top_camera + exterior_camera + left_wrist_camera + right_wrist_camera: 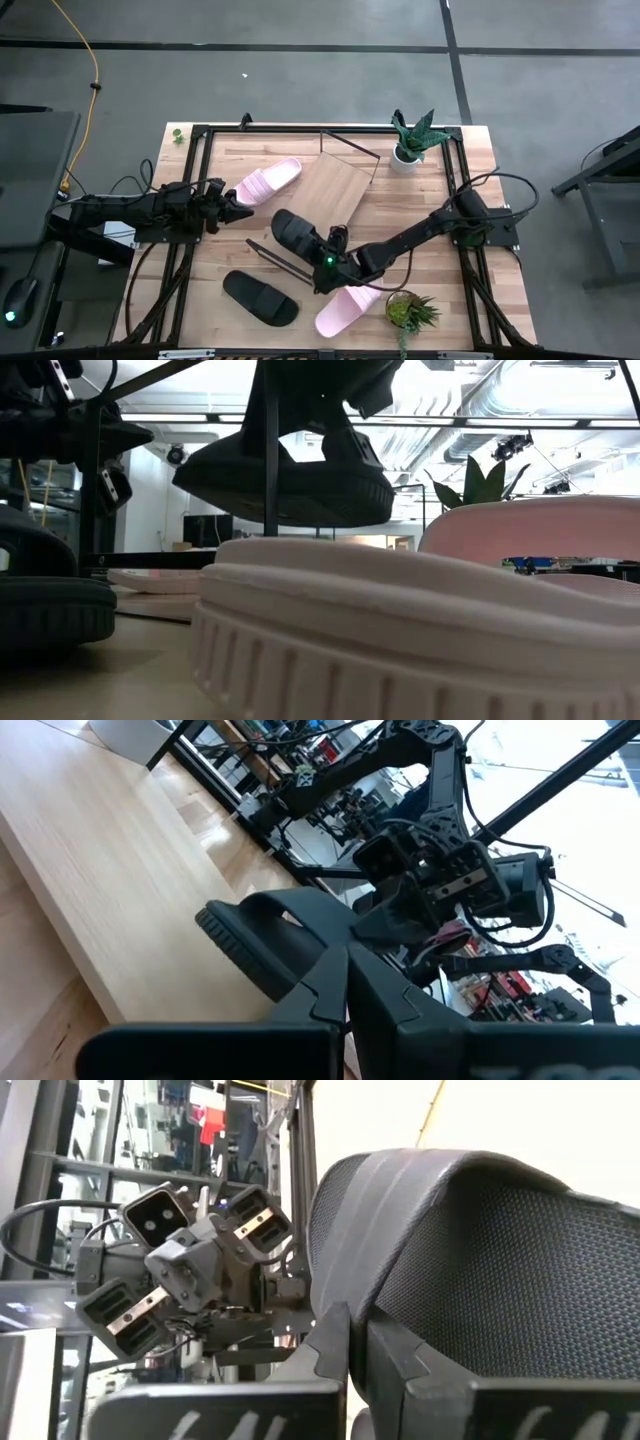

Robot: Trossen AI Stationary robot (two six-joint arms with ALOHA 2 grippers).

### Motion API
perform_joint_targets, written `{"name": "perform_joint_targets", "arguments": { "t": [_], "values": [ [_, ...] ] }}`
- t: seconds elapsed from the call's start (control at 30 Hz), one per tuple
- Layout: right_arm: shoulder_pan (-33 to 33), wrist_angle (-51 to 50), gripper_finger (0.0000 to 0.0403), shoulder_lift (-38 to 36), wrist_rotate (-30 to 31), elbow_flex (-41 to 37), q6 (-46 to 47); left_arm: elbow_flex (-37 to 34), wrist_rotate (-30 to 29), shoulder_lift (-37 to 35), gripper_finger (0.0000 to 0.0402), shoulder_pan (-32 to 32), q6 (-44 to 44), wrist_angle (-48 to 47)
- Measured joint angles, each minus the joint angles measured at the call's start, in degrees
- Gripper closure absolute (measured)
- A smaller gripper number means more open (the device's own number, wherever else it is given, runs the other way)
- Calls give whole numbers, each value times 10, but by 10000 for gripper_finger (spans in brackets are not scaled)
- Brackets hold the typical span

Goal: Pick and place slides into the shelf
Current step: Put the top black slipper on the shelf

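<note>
Held black slide point(296, 234), long axis diagonal.

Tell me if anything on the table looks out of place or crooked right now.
The shelf sits skewed to the table edges but stands upright, its wire end frames rising vertically. One black slide is off the table, held in the right claw; the low view shows it in mid-air.
</note>
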Motion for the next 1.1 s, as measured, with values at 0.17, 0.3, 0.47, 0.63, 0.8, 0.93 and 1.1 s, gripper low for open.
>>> {"name": "perform_joint_targets", "arguments": {
  "t": [0.17,0.3,0.47,0.63,0.8,0.93,1.1],
  "values": [
    [-1,6,403,2,-14,0,-8,0,0,0,401,0,0,0],
    [-4,20,403,2,-32,0,-14,0,0,0,401,0,0,0],
    [-4,21,403,2,-36,0,-16,0,0,0,401,0,0,0],
    [-10,21,403,2,-61,0,-25,0,0,0,401,0,0,0],
    [-13,25,403,2,-70,0,-32,0,0,0,401,0,0,0],
    [-13,35,403,11,-81,0,-28,0,0,0,401,0,0,0],
    [-15,58,403,25,-87,0,-27,0,1,0,401,0,0,0]
  ]
}}
